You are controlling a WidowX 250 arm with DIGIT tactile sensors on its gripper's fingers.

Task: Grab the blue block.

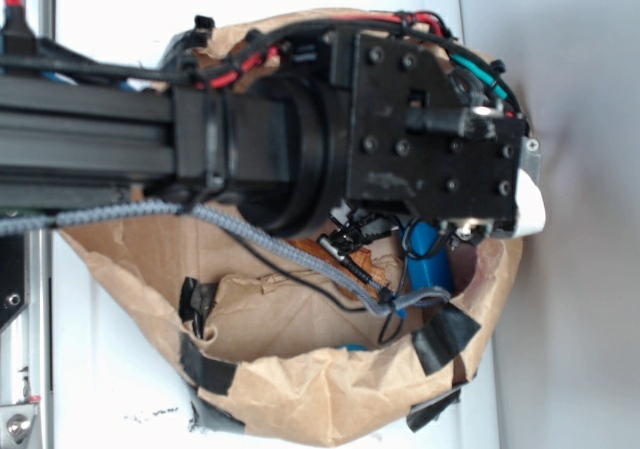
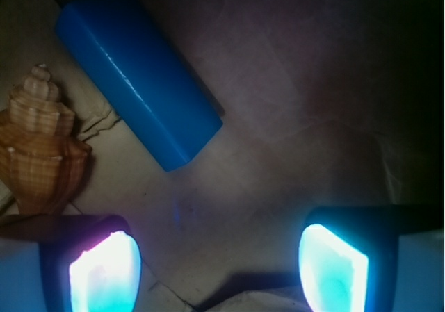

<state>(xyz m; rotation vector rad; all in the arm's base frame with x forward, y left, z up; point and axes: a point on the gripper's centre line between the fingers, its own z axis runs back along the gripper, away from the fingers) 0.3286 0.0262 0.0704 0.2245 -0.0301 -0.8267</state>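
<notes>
**Gripper spread over bag floor, blue block lying free ahead of it**

Wrist view: gripper (image 2: 219,267) wide open, nothing between the fingers. Both fingertips (image 2: 104,274) glow pale cyan at the bottom edge, bare brown paper in the gap.

Blue block (image 2: 139,79) lies flat on the paper, upper left of the frame, beyond the fingertips. Long axis runs diagonally, from the top left corner down toward centre. Its near end stops short of the gap and sits closer to the left-hand finger in view than to the other. Not touched by either finger.

Brown seashell (image 2: 42,145) just beside the block on its left, spire pointing up in the frame, its lower end near the left-hand finger. No contact between shell and block.

Exterior view: arm (image 1: 300,129) reaches into a crumpled brown paper bag (image 1: 300,389) patched with black tape (image 1: 445,334). Blue block (image 1: 432,259) shows as a small patch under the gripper (image 1: 525,204) housing, deep in the bag. Grey braided cable (image 1: 260,239) trails across the opening
</notes>
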